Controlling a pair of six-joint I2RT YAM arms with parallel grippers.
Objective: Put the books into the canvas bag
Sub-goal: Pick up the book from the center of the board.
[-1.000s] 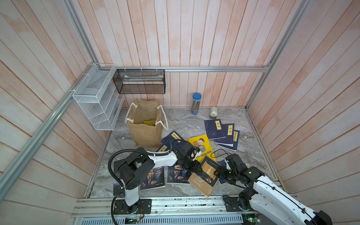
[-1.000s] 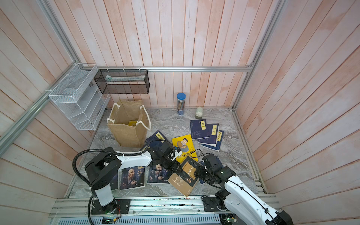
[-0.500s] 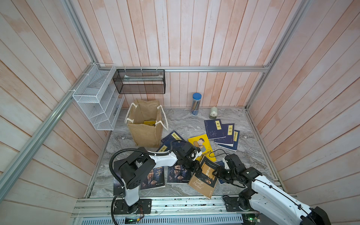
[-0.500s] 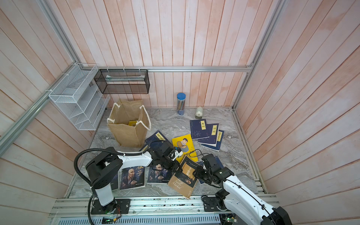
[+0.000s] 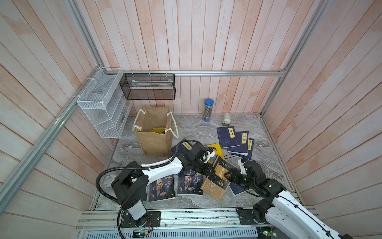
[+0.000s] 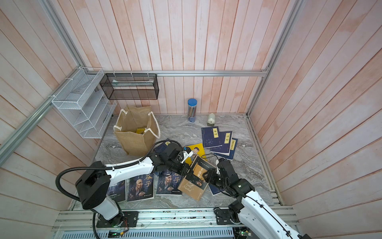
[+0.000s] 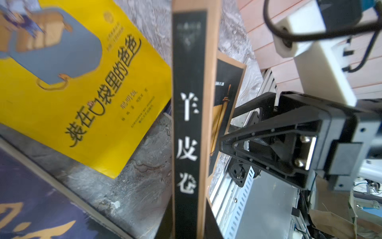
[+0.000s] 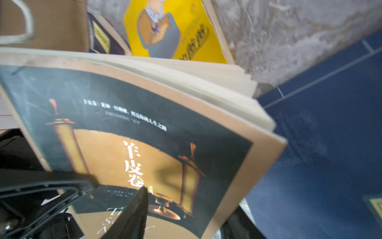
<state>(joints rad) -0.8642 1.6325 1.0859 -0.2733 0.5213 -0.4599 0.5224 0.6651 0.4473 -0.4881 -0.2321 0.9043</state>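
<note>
Left tool: its jaws stood apart a second ago and are now clamped on the spine of the brown-black book; the left wrist view shows that spine upright in the grip.

Book: in both top views its far corner has risen, and the cover tilts more steeply off the worktop than before.

Right tool: it has shifted slightly forward and upward, jaws apart, with one fingertip resting against the front cover.
</note>
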